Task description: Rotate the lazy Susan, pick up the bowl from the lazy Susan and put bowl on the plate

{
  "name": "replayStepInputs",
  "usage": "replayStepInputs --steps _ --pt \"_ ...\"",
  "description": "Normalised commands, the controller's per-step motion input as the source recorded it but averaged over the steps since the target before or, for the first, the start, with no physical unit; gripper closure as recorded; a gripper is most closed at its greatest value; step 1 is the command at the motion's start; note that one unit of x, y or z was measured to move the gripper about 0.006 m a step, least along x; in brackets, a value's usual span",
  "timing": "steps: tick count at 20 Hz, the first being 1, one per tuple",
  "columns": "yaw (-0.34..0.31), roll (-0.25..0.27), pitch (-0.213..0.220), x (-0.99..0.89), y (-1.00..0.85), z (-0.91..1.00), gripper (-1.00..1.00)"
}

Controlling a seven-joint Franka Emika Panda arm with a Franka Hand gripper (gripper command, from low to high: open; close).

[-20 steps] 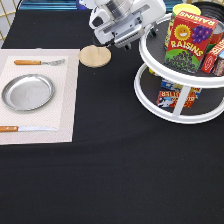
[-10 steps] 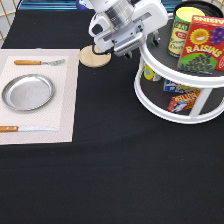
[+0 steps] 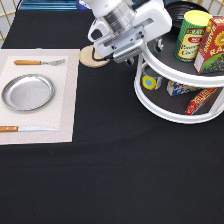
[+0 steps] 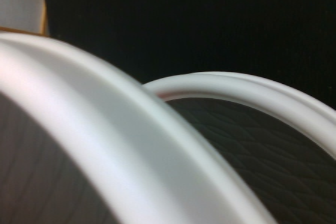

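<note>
Much open black counter [image 3: 115,180] lies along the exterior view's bottom. Farther back at the left, your plate [image 3: 27,92] sits bare on its placemat [image 3: 65,100]. The pincer [image 3: 131,50] hangs at the lazy Susan [image 3: 165,107] upper rim's left edge; it is apart. The bowl [image 3: 181,7] rests at the upper tier's far edge.

Exterior view looks down across the table; wrist view hugs the lazy Susan [image 3: 176,82] [image 4: 150,150] rims.

One plate [image 3: 27,92], one fork [image 3: 40,62], one knife [image 3: 25,128]
</note>
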Motion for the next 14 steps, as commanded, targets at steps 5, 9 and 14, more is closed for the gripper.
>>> replayStepInputs --steps 5,9,14 --pt "0.036 -0.087 0.000 -0.81 0.18 0.20 -1.00" --pt "0.053 -0.094 0.004 -0.81 0.33 -0.07 -1.00" --pt "0.052 -0.047 0.063 -0.47 0.19 -0.20 -1.00"
